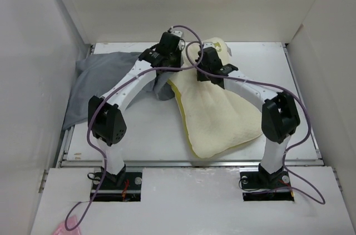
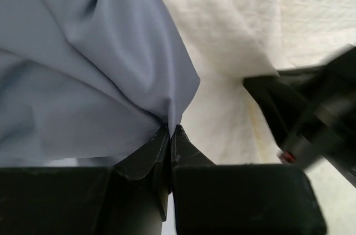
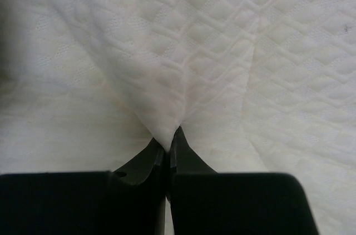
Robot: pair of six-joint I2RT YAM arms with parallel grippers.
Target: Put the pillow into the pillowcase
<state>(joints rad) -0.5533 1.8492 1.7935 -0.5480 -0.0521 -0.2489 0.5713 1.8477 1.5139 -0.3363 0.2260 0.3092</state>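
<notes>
The cream pillow lies on the right half of the table, with a yellow edge along its near side. The grey pillowcase is spread wrinkled at the back left, and a fold of it reaches toward the pillow. My left gripper is shut on an edge of the pillowcase, right beside the pillow. My right gripper is shut on a pinch of the pillow's quilted cover. From above, both wrists meet over the pillow's far end, left gripper and right gripper close together.
White walls enclose the table on the left, back and right. The right gripper is close to the left gripper. Purple cables loop over both wrists. A pink scrap lies near the left base.
</notes>
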